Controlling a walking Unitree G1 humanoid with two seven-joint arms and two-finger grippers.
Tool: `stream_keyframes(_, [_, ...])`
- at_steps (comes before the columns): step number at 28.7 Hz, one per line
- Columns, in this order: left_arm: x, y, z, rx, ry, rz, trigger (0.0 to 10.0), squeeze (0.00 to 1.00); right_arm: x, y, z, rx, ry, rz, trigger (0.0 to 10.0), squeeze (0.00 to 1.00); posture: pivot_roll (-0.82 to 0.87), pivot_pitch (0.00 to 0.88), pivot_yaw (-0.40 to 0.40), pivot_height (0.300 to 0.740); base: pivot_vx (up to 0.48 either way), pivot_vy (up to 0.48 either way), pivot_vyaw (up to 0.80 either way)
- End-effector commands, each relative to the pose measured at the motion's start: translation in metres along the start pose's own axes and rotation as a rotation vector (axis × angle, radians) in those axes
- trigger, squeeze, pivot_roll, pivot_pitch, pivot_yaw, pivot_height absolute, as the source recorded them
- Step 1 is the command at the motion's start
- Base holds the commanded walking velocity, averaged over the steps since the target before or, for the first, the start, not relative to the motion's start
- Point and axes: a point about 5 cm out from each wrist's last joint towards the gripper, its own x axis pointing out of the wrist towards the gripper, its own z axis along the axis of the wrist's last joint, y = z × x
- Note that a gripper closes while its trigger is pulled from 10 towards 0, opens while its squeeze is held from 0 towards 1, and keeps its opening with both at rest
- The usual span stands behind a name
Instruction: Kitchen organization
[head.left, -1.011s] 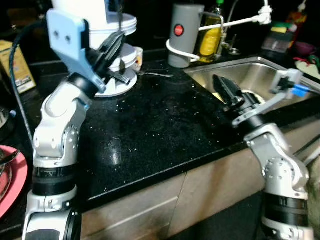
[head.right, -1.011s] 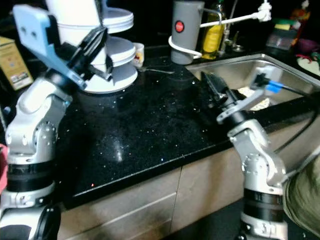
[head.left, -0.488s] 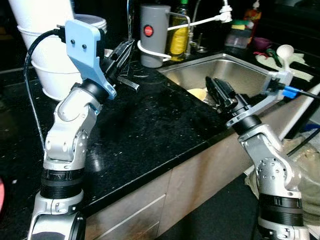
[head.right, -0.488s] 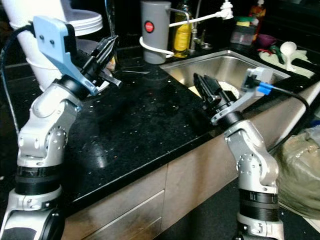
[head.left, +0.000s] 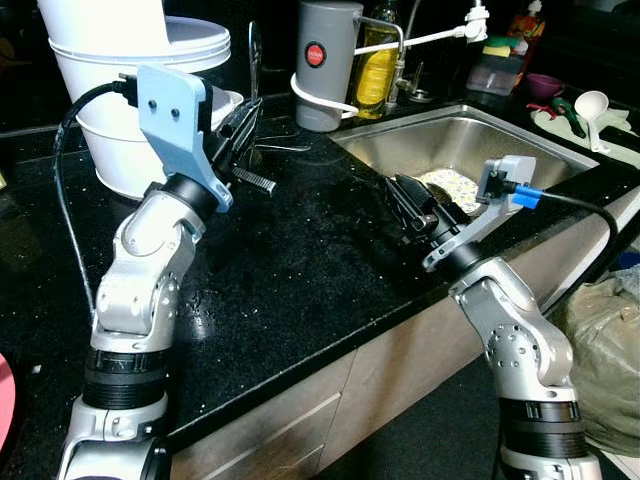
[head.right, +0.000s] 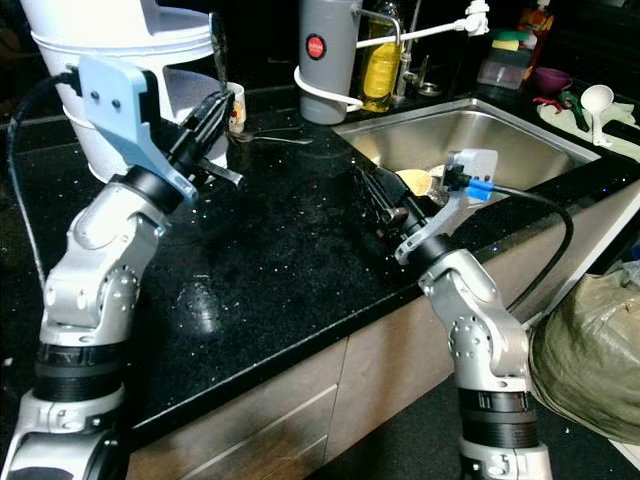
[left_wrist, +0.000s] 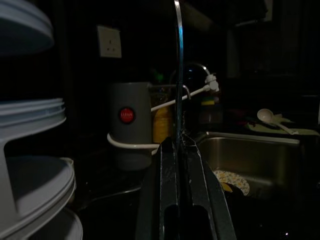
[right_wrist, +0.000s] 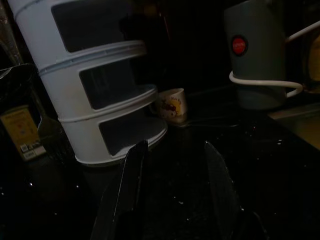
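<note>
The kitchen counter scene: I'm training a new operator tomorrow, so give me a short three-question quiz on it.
1. True or false: the left gripper is shut on a thin metal utensil.
2. What lies in the sink?
A. a patterned plate
B. a kettle
C. a pan
3. Fill in: the right gripper is ____.

Key
1. True; the utensil stands up from its closed fingers.
2. A; the patterned plate lies at the bottom.
3. Open, holding nothing, above the black countertop.

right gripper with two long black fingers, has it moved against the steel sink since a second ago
Yes. The right gripper has shifted to the robot's left: from the stainless steel sink's near corner to over the black countertop beside it.
</note>
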Motion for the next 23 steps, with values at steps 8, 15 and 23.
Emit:
stream_keyframes(8, [0.002, -0.002, -0.003, -0.006, 0.013, -0.013, 10.0, 0.0, -0.001, 0.009, -0.011, -0.016, 0.028, 0.043, 10.0, 0.0, -0.04, 0.0, -0.069, 0.74, 0.0, -0.341, 0.0])
stream_keyframes(15, [0.004, -0.003, -0.004, -0.011, 0.016, -0.022, 10.0, 0.0, -0.003, 0.012, -0.012, -0.022, 0.027, 0.067, 10.0, 0.0, -0.04, 0.0, -0.065, 0.74, 0.0, -0.412, 0.0])
stream_keyframes(23, [0.006, -0.004, -0.003, -0.011, 0.013, -0.029, 10.0, 0.0, -0.005, 0.01, -0.009, -0.025, 0.018, 0.085, 10.0, 0.0, -0.04, 0.0, -0.065, 0.74, 0.0, -0.429, 0.31])
